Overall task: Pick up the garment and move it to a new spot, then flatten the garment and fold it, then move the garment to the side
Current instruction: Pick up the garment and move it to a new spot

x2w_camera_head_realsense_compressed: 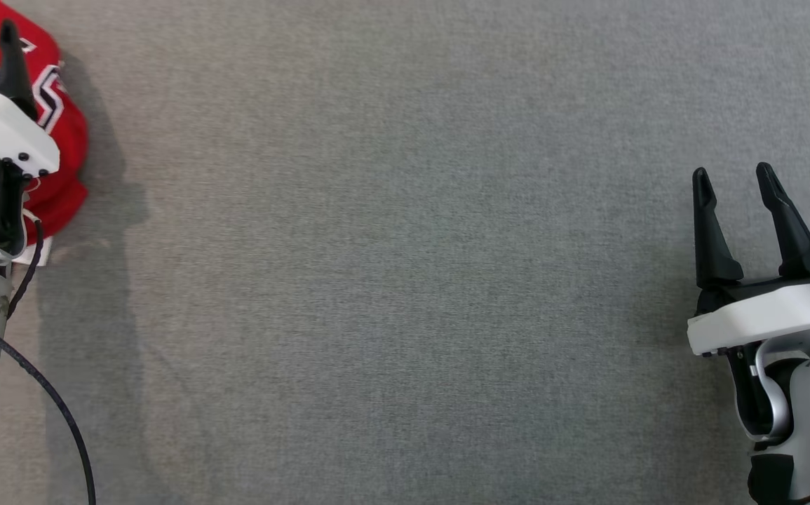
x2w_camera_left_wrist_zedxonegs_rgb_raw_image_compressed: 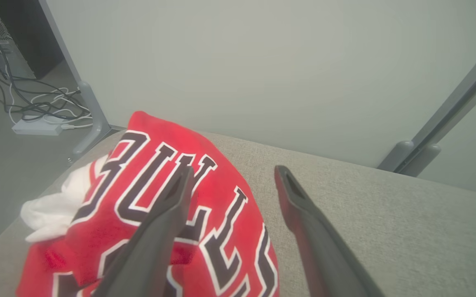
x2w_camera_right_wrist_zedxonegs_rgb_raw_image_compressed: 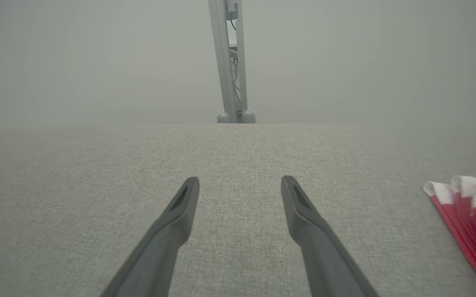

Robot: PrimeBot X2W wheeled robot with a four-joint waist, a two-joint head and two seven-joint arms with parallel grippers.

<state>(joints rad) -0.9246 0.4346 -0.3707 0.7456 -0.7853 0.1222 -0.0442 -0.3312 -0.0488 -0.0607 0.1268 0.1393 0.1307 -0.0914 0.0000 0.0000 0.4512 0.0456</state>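
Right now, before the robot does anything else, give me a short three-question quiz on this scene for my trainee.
1. True or false: the right gripper holds the red garment.
2. Where on the table does the garment lie? A) at the robot's far left B) in the middle C) at the robot's far right
3. Fill in: the jaws of the left gripper stand ____.

Key: 1 false, it is open over bare table; 2 A; 3 open.
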